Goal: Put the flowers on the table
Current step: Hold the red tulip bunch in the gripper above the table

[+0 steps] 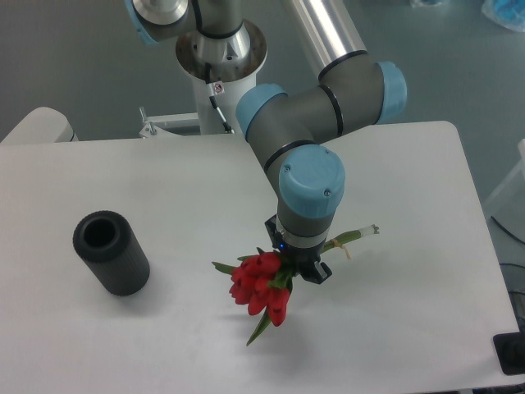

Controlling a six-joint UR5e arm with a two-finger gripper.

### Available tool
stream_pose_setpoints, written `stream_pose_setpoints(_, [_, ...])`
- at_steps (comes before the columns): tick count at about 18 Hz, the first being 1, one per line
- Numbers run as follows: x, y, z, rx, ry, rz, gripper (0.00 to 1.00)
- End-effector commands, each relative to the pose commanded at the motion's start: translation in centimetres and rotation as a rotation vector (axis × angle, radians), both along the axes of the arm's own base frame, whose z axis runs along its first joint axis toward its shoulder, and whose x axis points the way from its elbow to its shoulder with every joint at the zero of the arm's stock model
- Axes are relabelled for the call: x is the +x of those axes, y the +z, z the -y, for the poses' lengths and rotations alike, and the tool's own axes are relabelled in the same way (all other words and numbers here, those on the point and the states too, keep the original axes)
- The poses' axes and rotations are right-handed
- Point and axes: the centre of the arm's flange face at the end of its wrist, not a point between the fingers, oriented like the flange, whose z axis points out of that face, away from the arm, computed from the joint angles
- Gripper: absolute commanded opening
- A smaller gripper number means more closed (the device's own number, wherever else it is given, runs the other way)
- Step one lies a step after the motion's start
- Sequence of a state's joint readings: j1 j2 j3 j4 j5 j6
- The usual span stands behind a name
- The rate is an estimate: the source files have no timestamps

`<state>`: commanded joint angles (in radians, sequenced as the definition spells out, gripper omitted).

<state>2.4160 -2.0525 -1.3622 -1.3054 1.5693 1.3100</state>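
I see the claw (299,268) pointing down over the worktop (394,164), its fingers mostly hidden under the grey wrist with the blue cap. From this angle I cannot tell for certain how the jaws stand — the flowers (261,289) pass right beneath them, so it looks like a grip on the stems, but the contact itself is covered. The red heads sit just to the lower left of the claw, with a green leaf trailing further down from them. The stem ends stick out on the claw's other side, up and to the right, and a pale tie shows near the tip. The bunch hangs clear of the worktop. Well off to the claw's left stands a black ribbed cylinder (111,252), upright — its open end faces up.
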Motion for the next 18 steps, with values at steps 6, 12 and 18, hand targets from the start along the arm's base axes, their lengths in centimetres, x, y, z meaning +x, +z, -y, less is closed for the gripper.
stream_pose_setpoints(6, [0.2, -0.4, -0.4, -0.004, -0.005, -0.002, 0.11])
stream_pose_setpoints(12, [0.3, -0.4, -0.6, -0.012, 0.014, -0.007, 0.11])
stream_pose_setpoints(18, [0.4, -1.2, -0.5, -0.021, 0.092, 0.001, 0.10])
